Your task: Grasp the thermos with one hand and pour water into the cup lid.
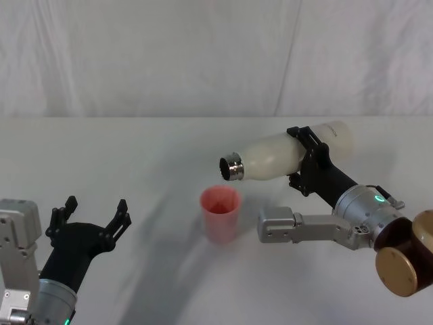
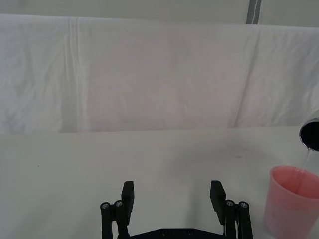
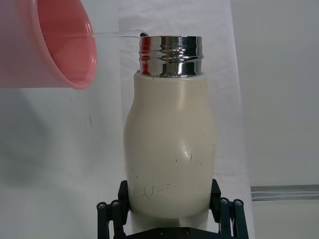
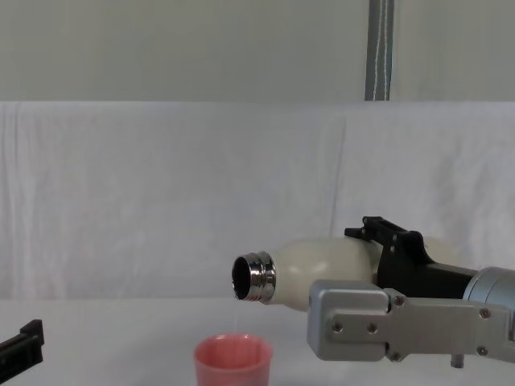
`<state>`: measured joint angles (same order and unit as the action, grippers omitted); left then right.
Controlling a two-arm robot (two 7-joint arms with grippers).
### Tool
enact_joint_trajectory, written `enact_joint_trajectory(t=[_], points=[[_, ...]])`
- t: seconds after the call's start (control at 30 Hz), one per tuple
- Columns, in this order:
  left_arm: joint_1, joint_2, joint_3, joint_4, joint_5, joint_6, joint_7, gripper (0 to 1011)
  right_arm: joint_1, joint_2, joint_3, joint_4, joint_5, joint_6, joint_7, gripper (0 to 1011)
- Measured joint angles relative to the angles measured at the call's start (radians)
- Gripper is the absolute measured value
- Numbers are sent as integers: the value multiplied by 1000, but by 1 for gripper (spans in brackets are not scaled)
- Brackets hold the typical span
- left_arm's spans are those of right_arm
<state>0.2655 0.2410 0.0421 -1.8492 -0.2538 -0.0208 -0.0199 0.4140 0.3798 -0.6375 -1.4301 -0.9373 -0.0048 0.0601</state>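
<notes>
The cream-white thermos [image 1: 277,156] lies tipped on its side in the air, its steel neck [image 1: 232,167] just above the pink cup lid [image 1: 220,213]. My right gripper [image 1: 304,157] is shut on the thermos body. In the right wrist view a thin stream of water runs from the thermos [image 3: 169,149] neck into the cup lid [image 3: 47,45]. In the chest view the thermos [image 4: 322,269] mouth hangs over the cup lid [image 4: 233,362]. My left gripper [image 1: 95,217] stands open and holds nothing at the table's near left, well apart from the cup lid [image 2: 293,201].
A white cloth covers the table [image 1: 135,156] and hangs as a backdrop behind it. My right forearm [image 1: 318,227] lies low over the table just right of the cup lid. Bare table stretches between the left gripper [image 2: 172,191] and the cup lid.
</notes>
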Motion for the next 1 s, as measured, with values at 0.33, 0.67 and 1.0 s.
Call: enact_joint_trajectory(t=[0.33,0.67,1.0], points=[[0,0,0,0,0,0,0,1001,-1,-1,2,0,3,-1,1,950],[0,0,0,0,0,0,0,1001,-25,-25,47,-1,106,-22,20,950],[0,0,0,0,0,0,0,1001,-78,-75,154,-34,333,-58,66,950]])
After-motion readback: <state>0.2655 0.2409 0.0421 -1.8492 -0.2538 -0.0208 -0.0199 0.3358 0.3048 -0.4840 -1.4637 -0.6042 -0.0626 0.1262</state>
